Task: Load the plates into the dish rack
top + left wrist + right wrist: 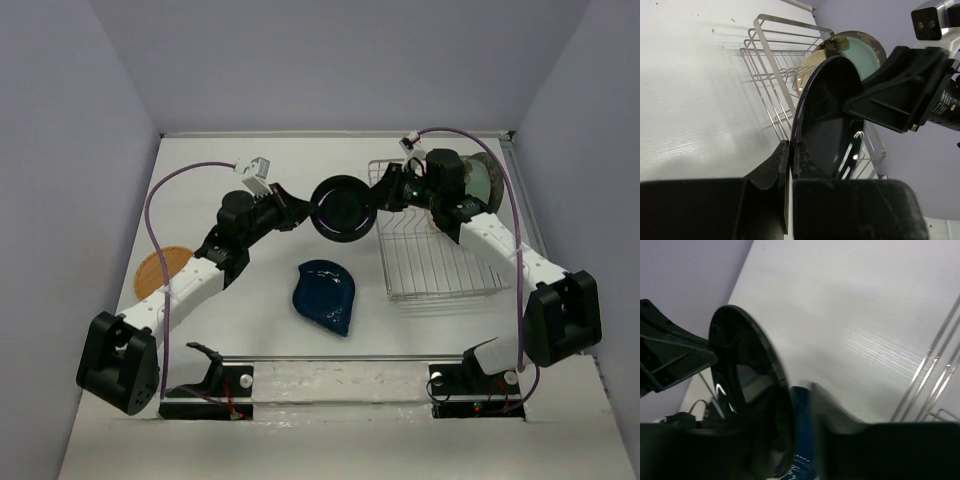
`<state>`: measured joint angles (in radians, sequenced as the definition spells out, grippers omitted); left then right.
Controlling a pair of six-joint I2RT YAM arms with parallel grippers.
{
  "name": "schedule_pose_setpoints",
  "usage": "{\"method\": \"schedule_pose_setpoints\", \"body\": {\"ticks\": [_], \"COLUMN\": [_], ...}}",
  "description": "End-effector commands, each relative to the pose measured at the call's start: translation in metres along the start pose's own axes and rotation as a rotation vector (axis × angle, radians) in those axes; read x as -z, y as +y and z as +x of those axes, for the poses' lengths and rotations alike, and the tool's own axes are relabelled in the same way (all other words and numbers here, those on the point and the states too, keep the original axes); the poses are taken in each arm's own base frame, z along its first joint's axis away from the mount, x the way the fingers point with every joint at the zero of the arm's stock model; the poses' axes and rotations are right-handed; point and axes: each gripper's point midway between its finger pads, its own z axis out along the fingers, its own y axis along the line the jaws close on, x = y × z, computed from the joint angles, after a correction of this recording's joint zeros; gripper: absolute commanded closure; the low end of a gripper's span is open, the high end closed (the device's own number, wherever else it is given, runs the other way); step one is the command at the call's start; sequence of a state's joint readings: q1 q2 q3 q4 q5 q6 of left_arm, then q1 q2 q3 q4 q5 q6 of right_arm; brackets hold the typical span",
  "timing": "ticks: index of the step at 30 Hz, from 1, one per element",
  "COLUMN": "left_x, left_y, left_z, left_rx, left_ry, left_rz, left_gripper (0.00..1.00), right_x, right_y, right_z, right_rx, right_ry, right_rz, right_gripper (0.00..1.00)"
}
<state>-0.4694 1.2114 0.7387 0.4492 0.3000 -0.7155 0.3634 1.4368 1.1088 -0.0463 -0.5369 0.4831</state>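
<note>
Closest in, the left end effector (791, 150) is pinching shut on the rim of the small black plate (827, 115), holding it nearly flat in the air just left of the dish rack (440, 262), seemingly for a handover. The right end effector (383, 197) is straddling the opposite rim, though I cannot tell whether it is clamping yet.

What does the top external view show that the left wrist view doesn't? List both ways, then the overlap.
Only top external: the orange plate and dark blue plate lying on the table. Only left wrist: the cream plate and the teal plate's flower in the dish rack. Both: the black plate held by the left gripper, the right gripper at its rim, and the rack.
</note>
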Motion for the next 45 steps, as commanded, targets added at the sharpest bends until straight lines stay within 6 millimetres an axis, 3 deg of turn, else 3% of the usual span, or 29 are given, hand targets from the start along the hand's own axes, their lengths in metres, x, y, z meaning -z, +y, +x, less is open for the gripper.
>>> {"method": "schedule_pose_setpoints", "body": {"ticks": [1, 2, 3, 4, 6, 8, 10, 11, 14, 18, 22, 24, 30, 34, 38, 45], "left_x": [0.011, 0.013, 0.015, 0.017, 0.022, 0.033, 0.045, 0.052, 0.069, 0.078, 0.073, 0.074, 0.073, 0.082, 0.093, 0.097], "left_y": [-0.034, -0.033, -0.035, -0.03, -0.026, -0.02, -0.021, -0.014, 0.004, 0.03, 0.031, 0.039, 0.039, 0.055, 0.071, 0.079], "left_z": [-0.02, -0.019, -0.019, -0.015, -0.012, -0.006, -0.007, 0.0, 0.009, 0.036, 0.036, 0.047, 0.064, 0.08, 0.11, 0.128], "left_rx": [-0.061, -0.082, -0.1, -0.135, -0.171, -0.21, -0.286, -0.299, -0.354, -0.346, -0.347, -0.325, -0.251, -0.195, -0.111, -0.105], "left_ry": [-0.063, -0.045, -0.037, -0.008, 0.021, 0.06, 0.067, 0.099, 0.106, 0.155, 0.165, 0.209, 0.259, 0.28, 0.334, 0.362], "left_rz": [0.122, 0.115, 0.112, 0.09, 0.06, 0.02, 0.013, -0.018, -0.08, -0.123, -0.13, -0.151, -0.152, -0.214, -0.257, -0.336], "left_gripper": [0.87, 0.69, 0.57, 0.37, 0.22, 0.1, 0.03, 0.01, 0.01, 0.01, 0.01, 0.01, 0.01, 0.01, 0.01, 0.01], "right_x": [0.002, 0.009, 0.014, 0.022, 0.032, 0.061, 0.089, 0.109, 0.153, 0.18, 0.196, 0.197, 0.18, 0.167, 0.161, 0.147], "right_y": [0.015, 0.016, 0.011, 0.006, -0.01, -0.044, -0.069, -0.089, -0.118, -0.13, -0.141, -0.147, -0.168, -0.18, -0.187, -0.195], "right_z": [-0.01, -0.019, -0.024, -0.025, -0.041, -0.063, -0.072, -0.087, -0.101, -0.115, -0.126, -0.127, -0.117, -0.109, -0.106, -0.096], "right_rx": [0.021, 0.038, 0.052, 0.047, 0.06, 0.075, 0.12, 0.136, 0.204, 0.281, 0.34, 0.387, 0.437, 0.445, 0.45, 0.444], "right_ry": [-0.046, -0.089, -0.106, -0.104, -0.146, -0.221, -0.254, -0.314, -0.357, -0.354, -0.327, -0.284, -0.173, -0.11, -0.076, -0.035], "right_rz": [-0.051, -0.025, -0.004, 0.028, 0.091, 0.262, 0.438, 0.589, 0.864, 1.032, 1.166, 1.193, 1.204, 1.195, 1.197, 1.16], "right_gripper": [0.93, 0.93, 0.93, 0.93, 0.93, 0.93, 0.93, 0.93, 0.93, 0.93, 0.93, 0.93, 0.93, 0.93, 0.93, 0.93]}}
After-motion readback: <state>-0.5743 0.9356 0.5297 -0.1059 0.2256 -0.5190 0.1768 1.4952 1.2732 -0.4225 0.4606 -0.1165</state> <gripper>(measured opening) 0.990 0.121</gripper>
